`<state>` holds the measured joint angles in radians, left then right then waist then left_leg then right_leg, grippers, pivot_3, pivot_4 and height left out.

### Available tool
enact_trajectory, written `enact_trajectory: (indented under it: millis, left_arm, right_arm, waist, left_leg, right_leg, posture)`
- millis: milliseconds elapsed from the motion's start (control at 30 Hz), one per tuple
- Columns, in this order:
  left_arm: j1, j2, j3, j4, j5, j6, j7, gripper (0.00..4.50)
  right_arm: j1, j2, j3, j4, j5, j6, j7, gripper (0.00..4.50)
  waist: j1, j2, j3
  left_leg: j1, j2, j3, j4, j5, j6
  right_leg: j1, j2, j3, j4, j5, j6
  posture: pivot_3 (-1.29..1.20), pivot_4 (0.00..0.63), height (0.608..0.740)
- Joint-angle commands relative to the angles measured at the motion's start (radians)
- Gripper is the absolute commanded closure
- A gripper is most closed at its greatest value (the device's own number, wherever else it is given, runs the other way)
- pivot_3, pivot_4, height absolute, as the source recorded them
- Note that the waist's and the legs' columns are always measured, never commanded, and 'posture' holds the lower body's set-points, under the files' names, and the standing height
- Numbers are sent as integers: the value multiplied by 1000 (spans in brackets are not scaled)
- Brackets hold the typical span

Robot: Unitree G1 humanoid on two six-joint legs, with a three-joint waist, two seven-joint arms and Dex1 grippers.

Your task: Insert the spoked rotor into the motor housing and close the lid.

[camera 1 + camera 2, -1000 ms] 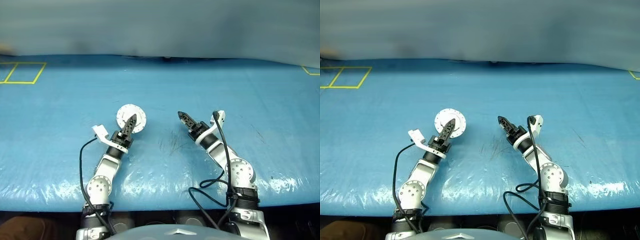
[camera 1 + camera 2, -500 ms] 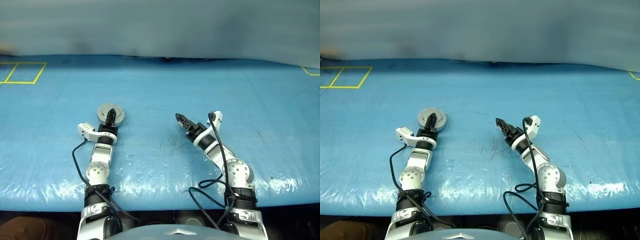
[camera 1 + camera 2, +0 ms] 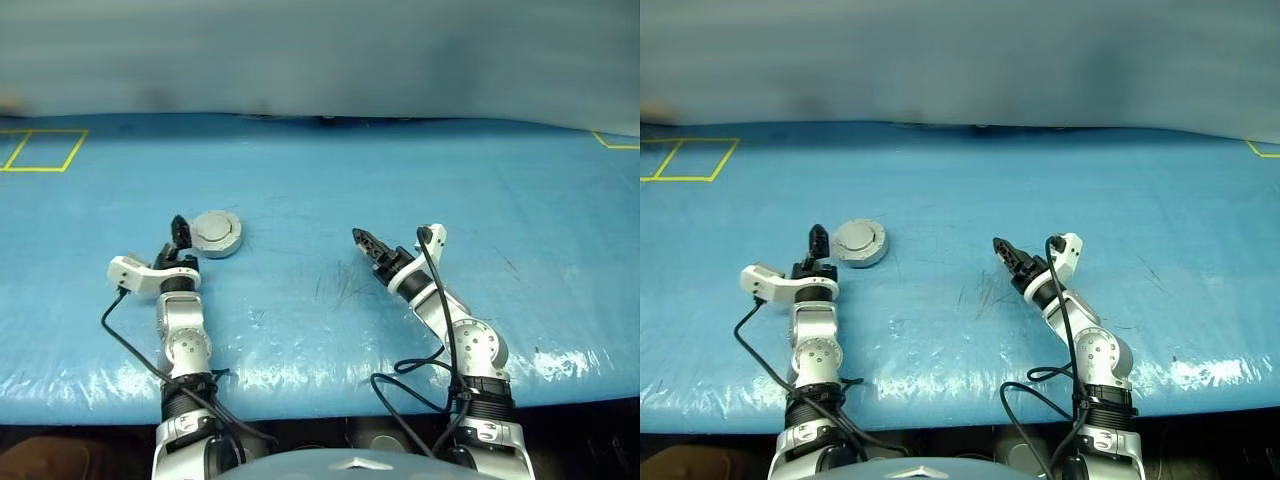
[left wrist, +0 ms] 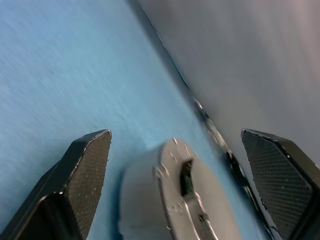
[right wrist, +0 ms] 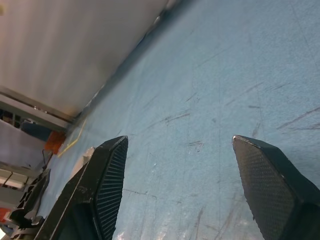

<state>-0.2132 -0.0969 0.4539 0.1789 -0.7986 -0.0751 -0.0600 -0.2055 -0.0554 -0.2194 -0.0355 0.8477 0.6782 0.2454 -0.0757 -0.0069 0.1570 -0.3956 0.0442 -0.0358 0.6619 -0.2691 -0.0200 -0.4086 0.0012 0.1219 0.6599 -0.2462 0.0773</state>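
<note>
The motor housing (image 3: 216,233) lies flat on the blue table with the lid (image 3: 860,242) shut over it, plain silver face up. The spoked rotor is hidden. My left gripper (image 3: 180,231) stands just left of the housing, open and apart from it. In the left wrist view the housing (image 4: 175,200) shows between the two wide-spread fingers (image 4: 85,175), touching neither. My right gripper (image 3: 365,242) hovers over bare table to the right of centre. It is open, and the right wrist view shows nothing between its fingers (image 5: 105,175).
The blue sheet-covered table (image 3: 330,180) runs wide to both sides, with scuff marks (image 3: 335,285) near the middle. Yellow tape squares (image 3: 40,150) mark the far left corner, and another tape mark (image 3: 615,142) sits at the far right. A grey wall closes off the back.
My left arm swung left, carrying the silver disc with it. The disc now lies flat. The left gripper has opened, let go and stands beside it. The right arm kept still.
</note>
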Motion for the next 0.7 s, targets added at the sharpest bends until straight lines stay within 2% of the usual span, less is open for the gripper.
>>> enact_trajectory:
  millis: [33,133,200,267,333,367,500,700]
  left_arm:
    - [38,-13,7,-59,65,-66,19,70]
    - [49,0,-2,-85,94,-123,-30,70]
    - [66,15,-68,-126,111,-168,-181,70]
    - [87,37,-152,-165,136,-194,-332,70]
    - [100,53,-201,-184,148,-190,-407,70]
    - [111,76,-243,-194,176,-178,-449,70]
    - [142,196,-423,-195,317,-133,-603,70]
    - [142,340,-594,-126,549,-151,-691,70]
  right_arm:
    - [-10,6,7,-19,-19,-39,26,1010]
    - [-10,0,39,-17,-132,-188,76,1010]
    - [-13,-40,101,17,-329,-391,84,1010]
    - [-26,-68,114,60,-421,-510,94,1010]
    - [-36,-78,106,94,-446,-559,102,1010]
    - [-42,-83,81,100,-394,-540,143,1010]
    - [-52,-160,69,127,-432,-588,209,1010]
    - [-16,-290,133,118,-479,-589,369,1010]
  waist:
    - [4,0,0]
    - [8,0,0]
    - [10,-1,0]
    - [15,-1,0]
    - [16,-1,0]
    - [14,-1,0]
    - [7,-1,0]
    - [6,-1,0]
  left_leg:
    - [0,0,0,0,0,0]
    - [-1,0,1,0,0,0]
    - [-1,0,1,0,0,0]
    - [-1,-1,1,0,1,-1]
    - [-1,-1,2,0,1,-2]
    - [-1,-1,2,0,1,-2]
    - [0,-1,2,-1,1,-2]
    - [1,0,2,-1,1,-2]
  right_leg:
    - [0,0,0,0,0,0]
    - [0,-1,0,-1,0,0]
    - [-1,-1,0,-1,0,0]
    - [-1,-1,0,-1,0,1]
    - [-1,-2,0,-1,0,1]
    - [-1,-2,0,-1,0,1]
    - [-1,-1,0,-1,0,0]
    - [-1,-1,0,0,0,0]
  posture:
    - [0,150,740]
    - [0,150,740]
    - [0,150,740]
    - [0,150,740]
    - [0,150,740]
    - [0,150,740]
    - [0,150,740]
    - [0,150,740]
